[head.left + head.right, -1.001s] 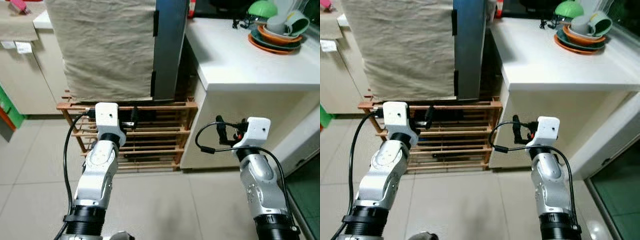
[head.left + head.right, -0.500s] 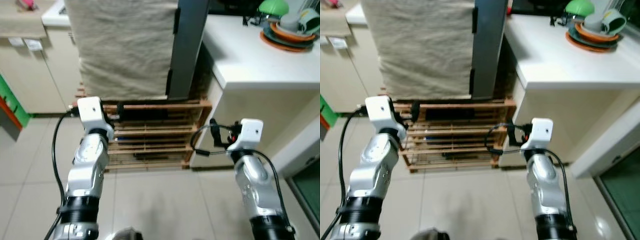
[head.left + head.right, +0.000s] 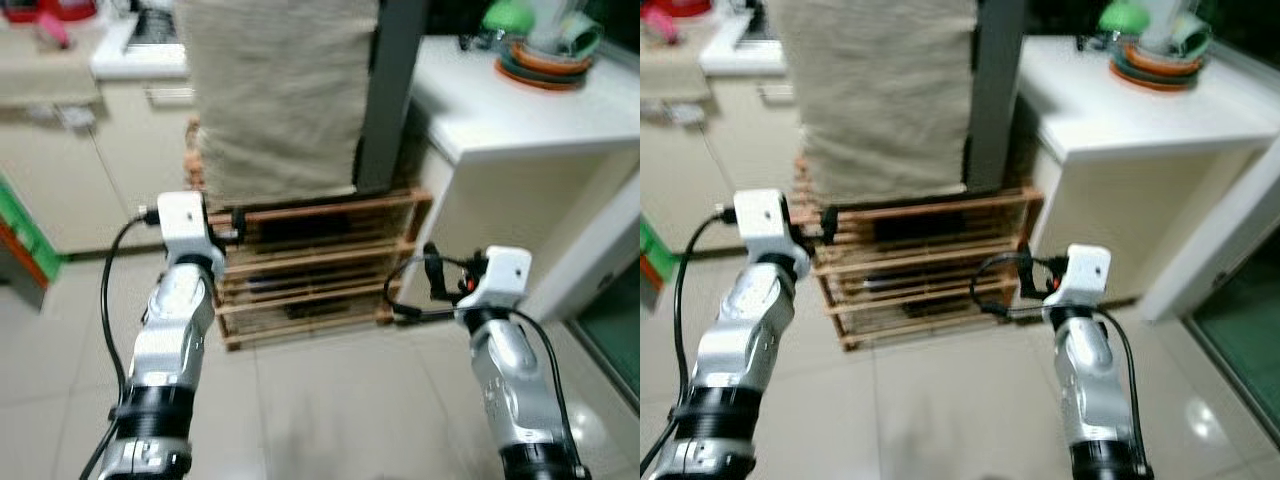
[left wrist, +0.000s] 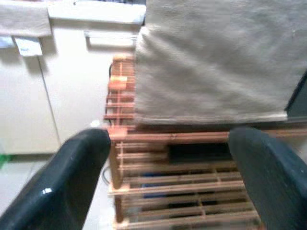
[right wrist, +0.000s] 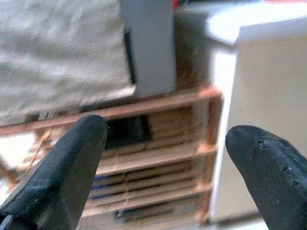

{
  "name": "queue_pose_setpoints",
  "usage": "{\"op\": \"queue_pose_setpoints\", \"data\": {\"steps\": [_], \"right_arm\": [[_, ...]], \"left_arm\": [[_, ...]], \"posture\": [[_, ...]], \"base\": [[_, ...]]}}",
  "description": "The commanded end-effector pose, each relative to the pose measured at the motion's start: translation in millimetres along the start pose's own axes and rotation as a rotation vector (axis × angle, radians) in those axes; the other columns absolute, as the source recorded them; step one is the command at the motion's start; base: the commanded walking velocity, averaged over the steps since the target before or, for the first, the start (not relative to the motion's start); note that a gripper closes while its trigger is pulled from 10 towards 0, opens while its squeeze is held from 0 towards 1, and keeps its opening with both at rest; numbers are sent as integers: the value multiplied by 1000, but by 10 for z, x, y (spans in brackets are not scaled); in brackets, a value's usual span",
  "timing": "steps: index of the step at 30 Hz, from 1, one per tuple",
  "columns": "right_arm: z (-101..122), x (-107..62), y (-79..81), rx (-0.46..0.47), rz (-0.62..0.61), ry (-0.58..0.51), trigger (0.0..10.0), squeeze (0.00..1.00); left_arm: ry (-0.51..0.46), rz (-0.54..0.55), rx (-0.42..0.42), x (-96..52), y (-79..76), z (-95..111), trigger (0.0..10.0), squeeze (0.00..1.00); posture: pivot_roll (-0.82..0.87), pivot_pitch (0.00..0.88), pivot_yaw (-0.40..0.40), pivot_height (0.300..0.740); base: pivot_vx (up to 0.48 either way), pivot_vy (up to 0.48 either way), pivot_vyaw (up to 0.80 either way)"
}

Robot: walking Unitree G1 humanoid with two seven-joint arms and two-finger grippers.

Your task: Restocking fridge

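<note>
Currently my head views are slightly blurred. They show the fridge, grey-sided, its front draped in a beige cloth, standing on a wooden slatted rack on the tiled floor. To its right sits a white surface carrying stacked dishes; to its left, cream cabinets. The dishes and cabinets' upper edge appear in the head views but not in my right wrist view; the wrist views give the rack's slats closer up.

Both my arms are raised forward, elbows bent, wrists level, pointing toward the rack. My left gripper is held before the rack's left corner; the left wrist view shows its two fingers spread wide, with nothing between them, touching nothing. My right gripper is held before the rack's right end, near the surface's white side panel; its fingers are likewise spread wide and empty.

A dark item lies inside the rack's top tier under the cloth; I cannot tell what it is.
</note>
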State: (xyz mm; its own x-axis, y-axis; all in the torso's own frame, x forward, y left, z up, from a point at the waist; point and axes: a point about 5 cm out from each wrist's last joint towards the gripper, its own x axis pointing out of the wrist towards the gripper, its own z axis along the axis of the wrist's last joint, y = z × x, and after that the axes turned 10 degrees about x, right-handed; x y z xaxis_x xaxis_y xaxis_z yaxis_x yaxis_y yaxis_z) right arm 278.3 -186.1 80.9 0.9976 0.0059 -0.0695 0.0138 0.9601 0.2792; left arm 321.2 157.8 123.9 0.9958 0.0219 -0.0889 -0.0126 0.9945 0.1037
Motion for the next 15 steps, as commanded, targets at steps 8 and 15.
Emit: {"op": "queue_pose_setpoints", "data": {"steps": [8,15], "right_arm": [[59,-139,4,-40,68,-9,10000,4],[117,-130,-25,-47,57,-32,10000,4]], "left_arm": [[-67,-59,39,-37,-77,59,10000,0],[-60,-50,41,-36,-91,39,10000,0]], "posture": [[-122,0,8,740],[-123,0,1,740]], "base": [[160,0,0],[458,0,0]]}}
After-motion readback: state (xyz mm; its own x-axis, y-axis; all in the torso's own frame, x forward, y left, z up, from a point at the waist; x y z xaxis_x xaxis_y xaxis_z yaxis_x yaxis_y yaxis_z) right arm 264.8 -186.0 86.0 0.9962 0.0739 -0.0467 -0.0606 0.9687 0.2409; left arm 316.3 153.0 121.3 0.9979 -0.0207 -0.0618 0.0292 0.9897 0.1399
